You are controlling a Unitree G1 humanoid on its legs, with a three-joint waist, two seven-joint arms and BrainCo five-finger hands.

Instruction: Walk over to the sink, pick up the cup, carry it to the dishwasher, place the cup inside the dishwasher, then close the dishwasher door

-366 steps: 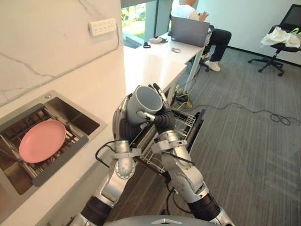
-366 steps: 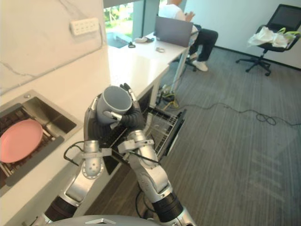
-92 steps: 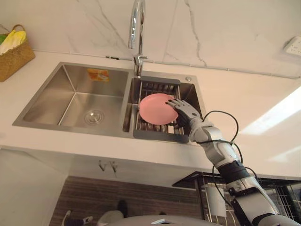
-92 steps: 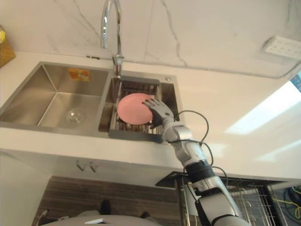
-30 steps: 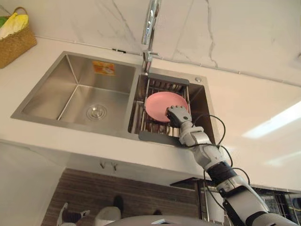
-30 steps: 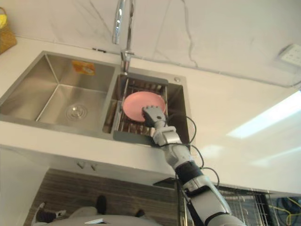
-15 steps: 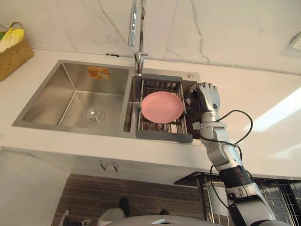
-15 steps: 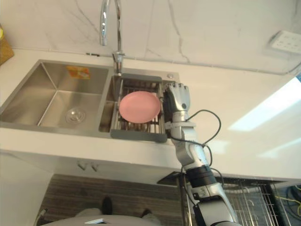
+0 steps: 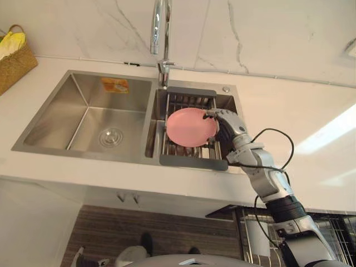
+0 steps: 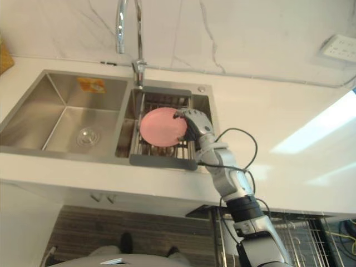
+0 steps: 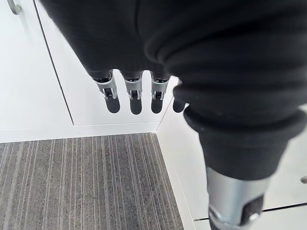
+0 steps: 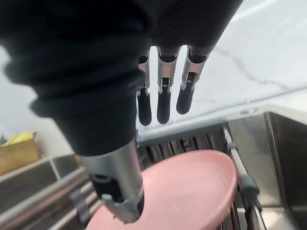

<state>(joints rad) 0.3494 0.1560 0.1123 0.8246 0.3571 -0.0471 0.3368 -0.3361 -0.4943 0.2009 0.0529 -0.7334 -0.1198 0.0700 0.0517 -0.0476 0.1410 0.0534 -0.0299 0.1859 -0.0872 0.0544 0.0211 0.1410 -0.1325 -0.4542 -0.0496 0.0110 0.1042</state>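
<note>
A pink plate (image 9: pixel 191 127) lies tilted on the grey dish rack (image 9: pixel 193 162) in the right basin of the steel sink (image 9: pixel 83 149). My right hand (image 9: pixel 229 127) reaches over the rack's right side, at the plate's right rim. In the right wrist view its fingers (image 12: pixel 163 98) stretch straight out above the plate (image 12: pixel 182 191) and the thumb stands apart, so the hand is open with nothing gripped. My left hand (image 11: pixel 132 93) hangs open beside white cabinet doors, above striped carpet.
A tall chrome faucet (image 9: pixel 160 33) rises behind the sink. A woven basket (image 9: pixel 14 53) stands on the white counter at far left. A wire dishwasher rack (image 9: pixel 334 233) sticks out below the counter at lower right. A wall socket (image 10: pixel 338 47) sits at upper right.
Half a second ago my right hand was curled and raised above the counter, right of the rack. It has come down to the plate's right rim and its fingers have straightened.
</note>
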